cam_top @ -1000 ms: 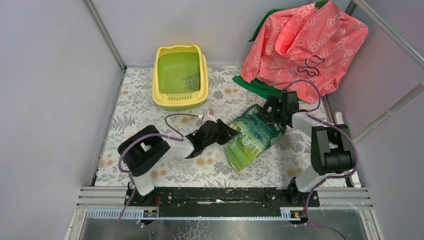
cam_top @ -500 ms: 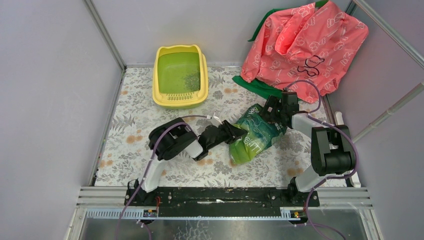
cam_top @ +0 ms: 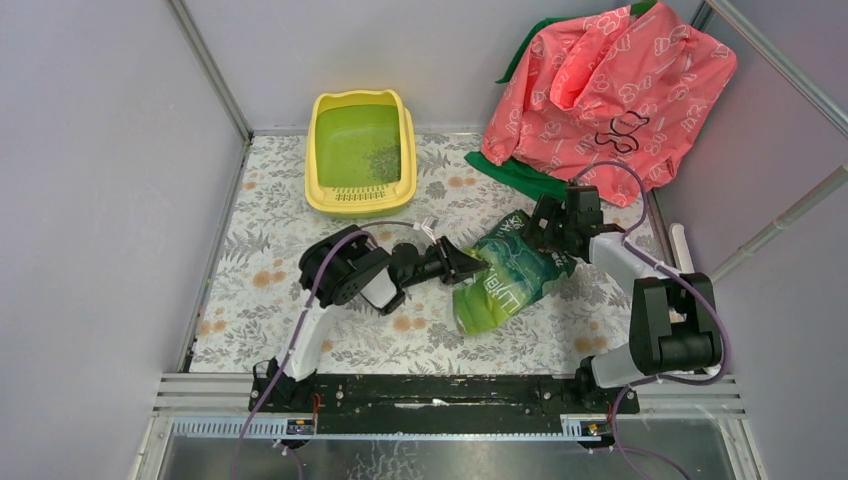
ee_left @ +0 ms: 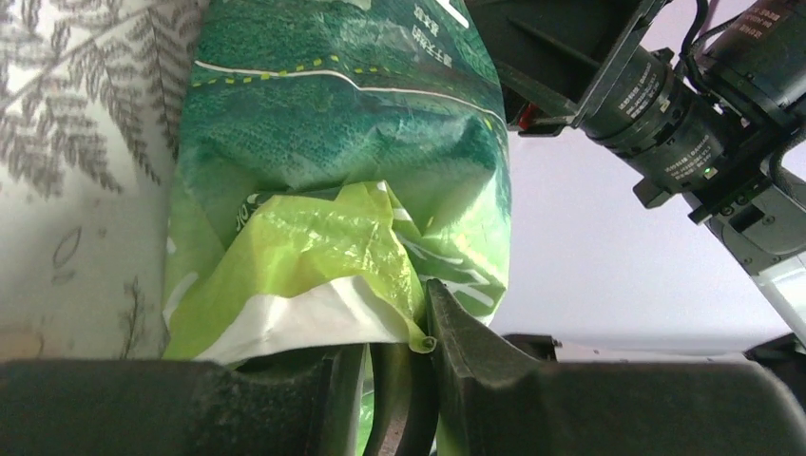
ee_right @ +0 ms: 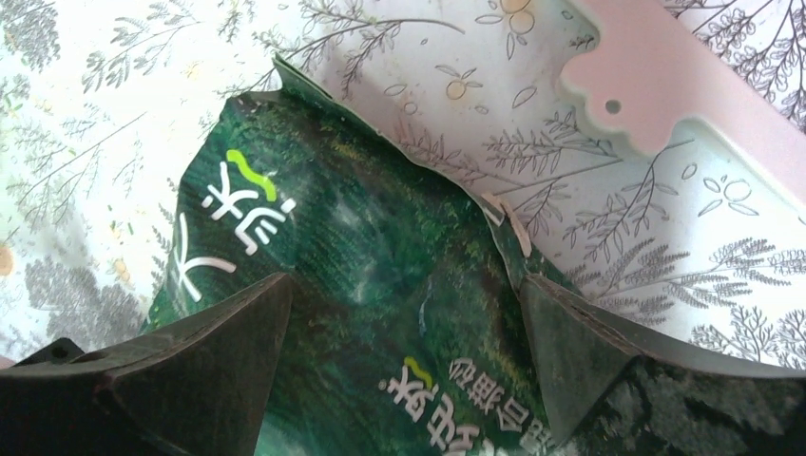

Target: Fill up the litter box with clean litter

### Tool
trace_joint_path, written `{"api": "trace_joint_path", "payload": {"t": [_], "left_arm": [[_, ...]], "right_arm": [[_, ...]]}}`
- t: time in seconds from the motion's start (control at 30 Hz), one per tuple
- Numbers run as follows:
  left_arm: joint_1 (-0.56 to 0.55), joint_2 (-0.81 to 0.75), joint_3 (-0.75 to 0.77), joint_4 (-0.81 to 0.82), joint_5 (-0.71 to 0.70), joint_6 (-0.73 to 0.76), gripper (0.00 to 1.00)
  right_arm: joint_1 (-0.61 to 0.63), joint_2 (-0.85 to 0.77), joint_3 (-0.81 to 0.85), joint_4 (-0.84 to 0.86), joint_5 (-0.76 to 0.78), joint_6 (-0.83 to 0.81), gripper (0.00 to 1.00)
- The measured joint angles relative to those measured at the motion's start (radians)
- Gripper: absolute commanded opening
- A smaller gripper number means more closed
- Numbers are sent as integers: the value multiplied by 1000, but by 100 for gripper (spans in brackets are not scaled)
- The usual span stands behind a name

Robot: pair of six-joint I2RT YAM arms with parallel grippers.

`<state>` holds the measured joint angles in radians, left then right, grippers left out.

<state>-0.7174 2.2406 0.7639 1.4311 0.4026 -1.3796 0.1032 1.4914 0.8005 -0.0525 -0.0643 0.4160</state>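
Note:
The yellow litter box point(cam_top: 313, 160) stands at the back left, green inside, with a small patch of grey-green litter point(cam_top: 383, 160) near its right wall. The glossy green litter bag point(cam_top: 505, 275) lies between both arms. My left gripper point(cam_top: 463, 265) is shut on the bag's crumpled lower edge; in the left wrist view the gripper point(ee_left: 418, 356) pinches the light-green fold of the bag point(ee_left: 342, 142). My right gripper point(cam_top: 547, 232) is open over the bag's other end; in the right wrist view the gripper point(ee_right: 399, 332) has its fingers wide apart on either side of the bag point(ee_right: 380, 285).
A large pink-red plastic bag point(cam_top: 610, 90) over a green one point(cam_top: 515, 175) fills the back right corner. A pale pink plastic piece point(ee_right: 665, 76) lies by the right arm on the floral mat point(cam_top: 270, 250). Grey walls enclose the sides.
My left gripper has turned, still shut on the bag's lower edge, crumpling and lifting that end. My right gripper has risen slightly.

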Motion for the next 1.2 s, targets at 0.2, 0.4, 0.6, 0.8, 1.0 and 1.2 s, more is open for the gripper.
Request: {"api": "trace_joint_path", "payload": {"t": [0.2, 0.4, 0.6, 0.8, 1.0, 1.2], "left_arm": [[49, -73, -113, 32, 89, -23, 0], [105, -109, -209, 43, 144, -35, 0], [152, -143, -277, 63, 166, -40, 0], [182, -160, -335, 82, 174, -35, 0], [214, -180, -399, 97, 188, -24, 0], [240, -201, -470, 111, 200, -21, 0]], "right_arm": [[13, -95, -3, -69, -33, -3, 98], [18, -116, -25, -75, -88, -3, 97], [19, -116, -39, -72, -106, -3, 97], [19, -116, -46, -68, -114, -4, 97], [19, -115, -47, -67, -115, -5, 97], [19, -114, -47, -67, -118, -5, 97]]}}
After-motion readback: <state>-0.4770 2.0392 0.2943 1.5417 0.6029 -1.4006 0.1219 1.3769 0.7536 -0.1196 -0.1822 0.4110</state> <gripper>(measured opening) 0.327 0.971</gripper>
